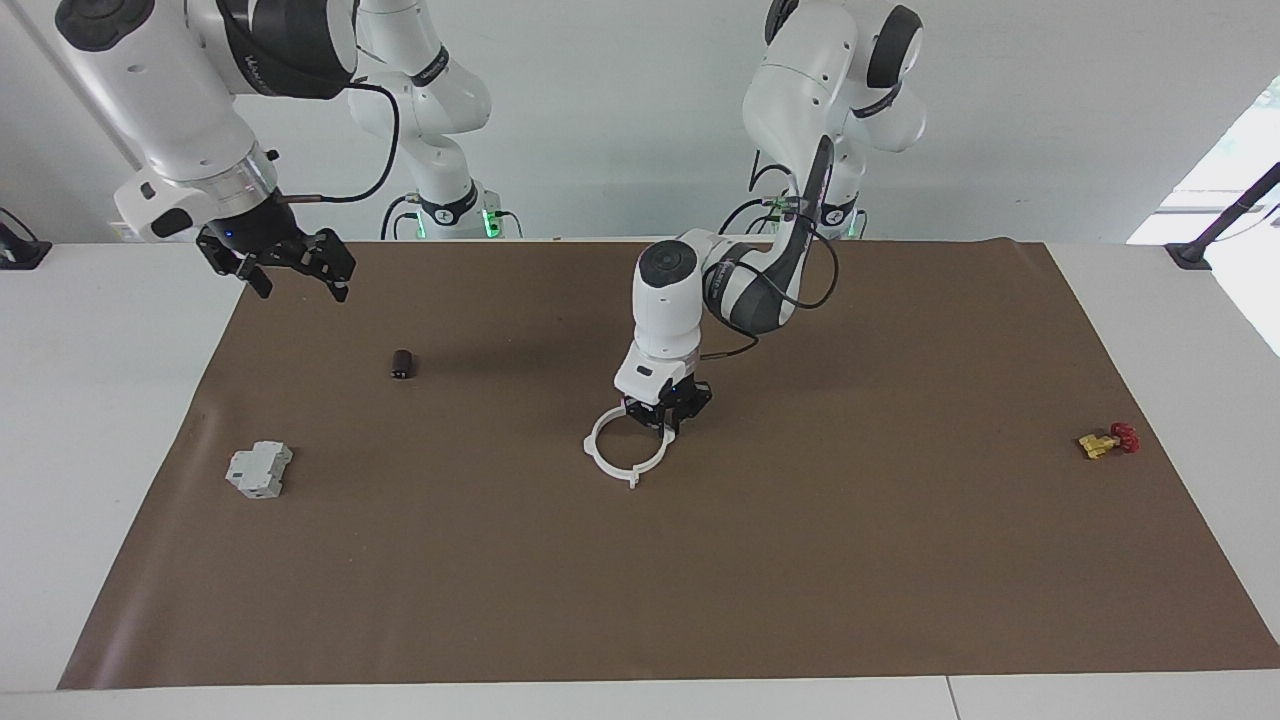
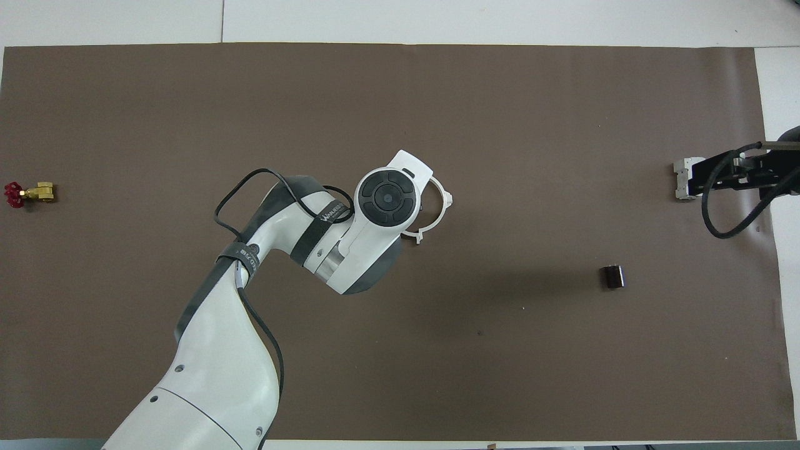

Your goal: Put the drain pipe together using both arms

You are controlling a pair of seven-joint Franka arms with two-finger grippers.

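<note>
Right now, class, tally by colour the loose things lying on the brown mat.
White: 1, ring
Grey: 1, block
Dark: 1, small cylinder
Yellow and red: 1, small part
Total: 4
</note>
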